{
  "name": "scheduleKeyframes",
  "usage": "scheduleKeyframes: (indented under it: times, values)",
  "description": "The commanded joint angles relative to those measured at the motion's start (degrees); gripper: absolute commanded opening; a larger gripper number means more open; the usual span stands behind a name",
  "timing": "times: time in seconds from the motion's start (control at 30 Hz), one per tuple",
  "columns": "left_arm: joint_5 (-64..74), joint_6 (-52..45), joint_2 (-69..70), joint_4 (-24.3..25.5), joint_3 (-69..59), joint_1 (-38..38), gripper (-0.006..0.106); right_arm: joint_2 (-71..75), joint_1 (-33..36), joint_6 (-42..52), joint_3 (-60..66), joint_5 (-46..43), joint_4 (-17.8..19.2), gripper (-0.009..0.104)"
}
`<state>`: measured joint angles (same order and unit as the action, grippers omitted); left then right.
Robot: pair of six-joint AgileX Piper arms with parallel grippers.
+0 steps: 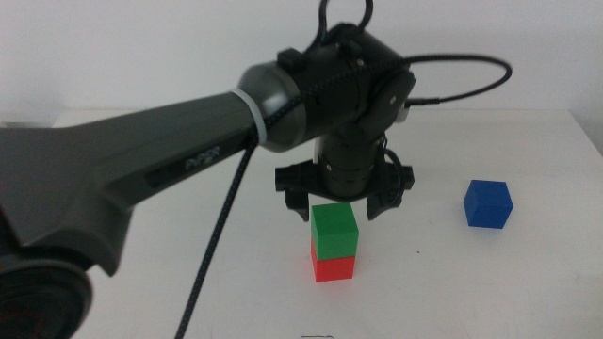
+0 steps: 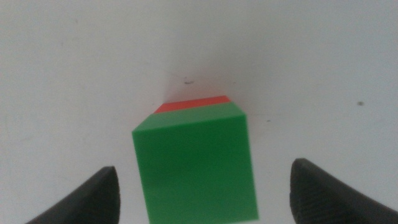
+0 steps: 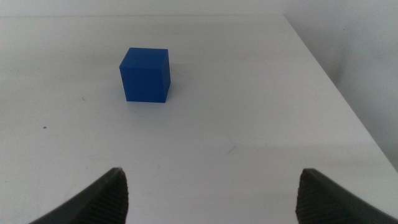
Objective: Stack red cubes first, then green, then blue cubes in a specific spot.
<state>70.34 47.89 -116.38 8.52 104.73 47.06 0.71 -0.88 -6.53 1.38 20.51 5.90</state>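
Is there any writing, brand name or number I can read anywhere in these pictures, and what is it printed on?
"PiPER": faint embossed lettering on the dark grey arm that reaches in from the left in the middle view; low in contrast, so the reading is tentative.
Nothing else: the green cube, red cube, blue cube and white table carry no text. The wrist views show none either.

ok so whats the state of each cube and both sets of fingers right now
red cube: flat on the table, bottom of the stack
green cube: sitting on the red cube, not gripped
blue cube: alone on the table, off to the right, untouched
left gripper: fingers open, straddling the top of the green cube
right gripper: fingers open, holding nothing, facing the blue cube
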Motion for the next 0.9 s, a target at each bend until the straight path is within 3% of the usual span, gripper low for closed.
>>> scheduleKeyframes:
  times: [0.0, 0.27, 0.43, 0.6, 0.7, 0.87]
  values:
    - [4.12, -1.42, 5.08, 0.34, 1.92, 0.27, 0.094, 0.86, 0.11, 0.46, -0.41, -3.50, 0.94, 0.071]
    - [4.94, -8.31, 13.44, -2.29, 1.92, 0.27, 0.094, 0.86, 0.11, 0.46, -0.41, -3.50, 0.94, 0.071]
    - [4.54, -30.13, 23.03, -2.05, 1.92, 0.27, 0.094, 0.86, 0.11, 0.46, -0.41, -3.50, 0.94, 0.071]
    - [3.42, -39.04, 32.22, -1.36, -0.99, -3.68, 0.094, 0.86, 0.11, 0.46, -0.41, -3.50, 0.94, 0.071]
    - [1.73, -47.89, 38.59, -7.19, -4.75, -9.12, 0.094, 0.86, 0.11, 0.46, -0.41, -3.50, 0.94, 0.071]
    - [-1.89, -64.22, 49.27, -25.29, -14.07, -22.12, 0.092, 0.86, 0.11, 0.46, -0.41, -3.50, 0.94, 0.071]
